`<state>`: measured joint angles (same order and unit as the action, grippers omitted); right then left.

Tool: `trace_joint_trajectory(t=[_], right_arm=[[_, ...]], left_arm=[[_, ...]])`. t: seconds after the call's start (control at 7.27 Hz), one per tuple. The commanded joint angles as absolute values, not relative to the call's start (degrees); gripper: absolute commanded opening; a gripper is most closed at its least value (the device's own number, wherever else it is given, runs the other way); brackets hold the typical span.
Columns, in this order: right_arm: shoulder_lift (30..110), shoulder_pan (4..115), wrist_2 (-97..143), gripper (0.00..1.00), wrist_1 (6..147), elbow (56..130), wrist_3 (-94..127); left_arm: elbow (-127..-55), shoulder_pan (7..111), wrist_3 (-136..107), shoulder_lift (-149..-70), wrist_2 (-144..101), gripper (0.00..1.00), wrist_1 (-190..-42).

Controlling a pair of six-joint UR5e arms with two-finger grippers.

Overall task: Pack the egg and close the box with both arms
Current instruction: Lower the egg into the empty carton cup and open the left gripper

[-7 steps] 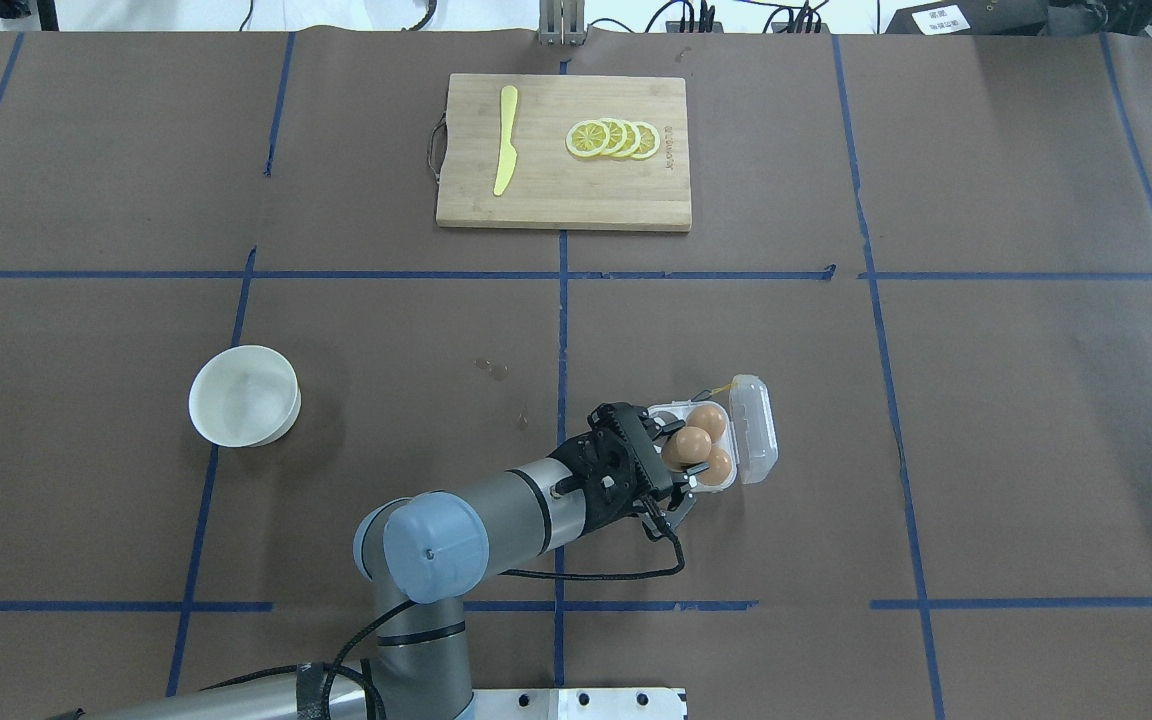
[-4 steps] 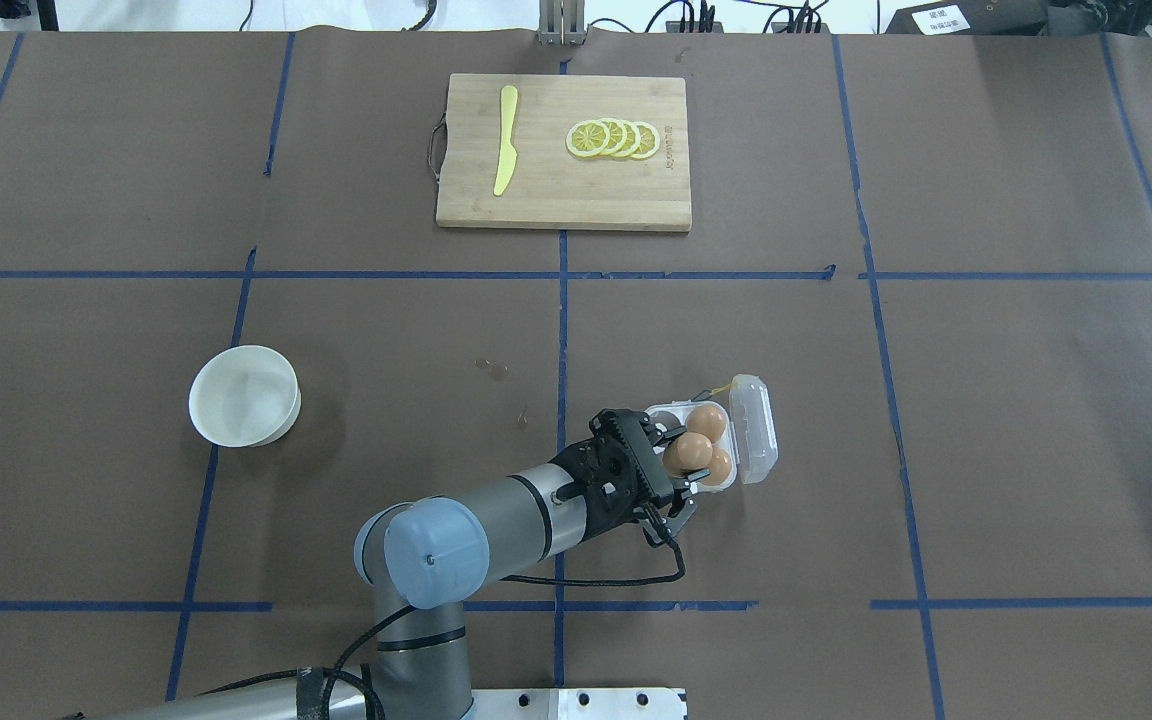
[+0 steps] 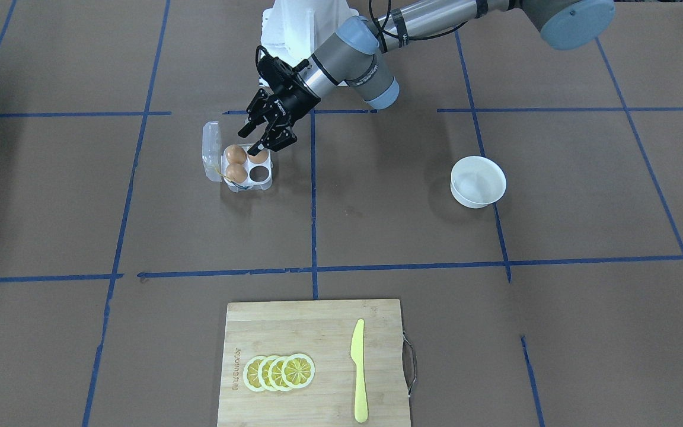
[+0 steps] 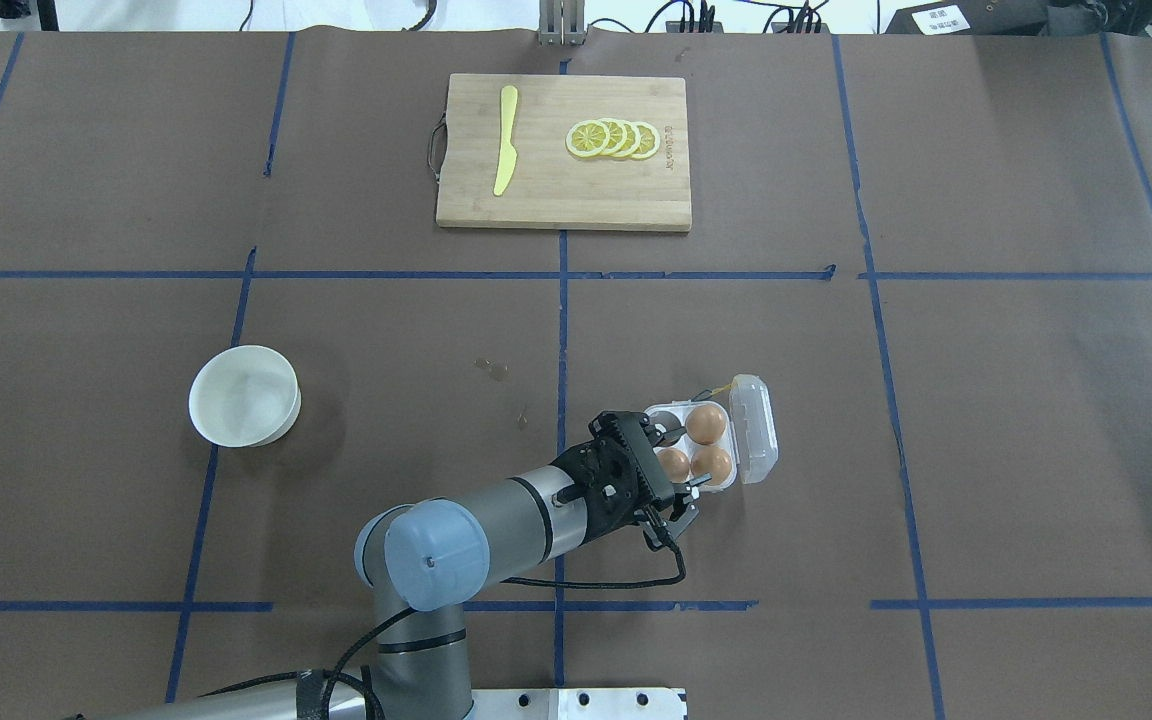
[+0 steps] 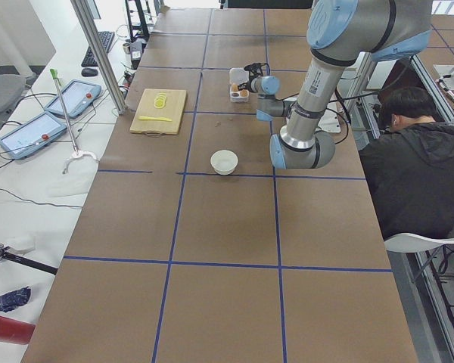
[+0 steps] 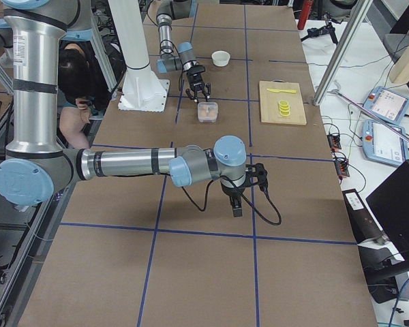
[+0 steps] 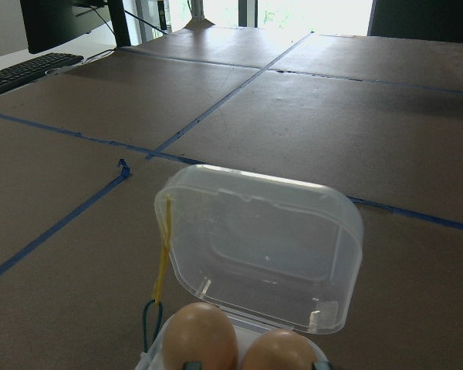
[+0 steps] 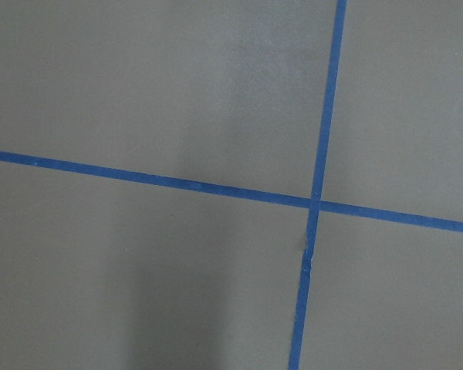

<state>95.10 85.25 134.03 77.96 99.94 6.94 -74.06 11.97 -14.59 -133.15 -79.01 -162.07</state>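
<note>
The clear box [image 4: 688, 478] stands open, its lid [image 4: 754, 428] tipped up on the right side. The egg [image 4: 674, 463] lies in the near left cell, the far right one in the front view [image 3: 259, 155]. Two more brown eggs [image 4: 705, 423] [image 4: 713, 463] fill the cells by the lid. The far left cell [image 4: 664, 420] is empty. My left gripper [image 4: 689, 457] [image 3: 251, 145] hovers over the box, open, with its fingers on either side of the egg. My right gripper [image 6: 236, 208] points down at bare table far from the box, and I cannot tell whether it is open or shut.
A white bowl [image 4: 244, 395] stands to the left of the box. A wooden cutting board [image 4: 563, 200] at the far side carries a yellow knife [image 4: 506, 140] and lemon slices [image 4: 613, 139]. A seated person [image 5: 416, 166] is behind the robot.
The egg was held raised over the box. It has come down into the near left cell, and the left gripper has let go of it. The arm barely moved.
</note>
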Motion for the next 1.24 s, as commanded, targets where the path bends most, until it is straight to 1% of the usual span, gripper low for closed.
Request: trace_joint_trajectory(t=[0.0, 0.14, 0.28, 0.41, 0.55, 0.69, 0.96, 1.1], right_arm=[[95.2, 85.3, 134.0, 1.0, 78.0, 99.9, 6.9], [95.2, 85.3, 134.0, 1.0, 78.0, 99.9, 6.9], [95.2, 85.3, 134.0, 1.0, 78.0, 99.9, 6.9], [95.2, 85.3, 134.0, 1.0, 78.0, 99.9, 6.9], [95.3, 85.3, 134.0, 1.0, 78.0, 99.9, 6.9], [95.4, 85.3, 134.1, 1.0, 78.0, 99.9, 6.9], [95.4, 85.3, 134.2, 1.0, 78.0, 99.9, 6.9], [95.6, 85.3, 134.2, 1.0, 78.0, 99.9, 6.9]], left_arm=[[-74.1, 12.0, -14.6, -133.2, -79.0, 0.61, -162.1], [-74.3, 12.0, -14.6, -133.2, -79.0, 0.62, -162.1], [-74.5, 12.0, -14.6, -133.2, -79.0, 0.67, -162.2], [-74.8, 12.4, -15.1, -133.2, -79.1, 0.87, -162.2], [-76.1, 12.6, -18.8, -133.0, -80.1, 0.99, -162.1], [-77.6, 12.6, -24.1, -132.5, -81.1, 0.99, -161.6], [-78.0, 14.2, -24.8, -132.4, -82.4, 0.99, -159.6], [-80.5, 16.6, -26.1, -131.1, -85.5, 0.99, -154.9]])
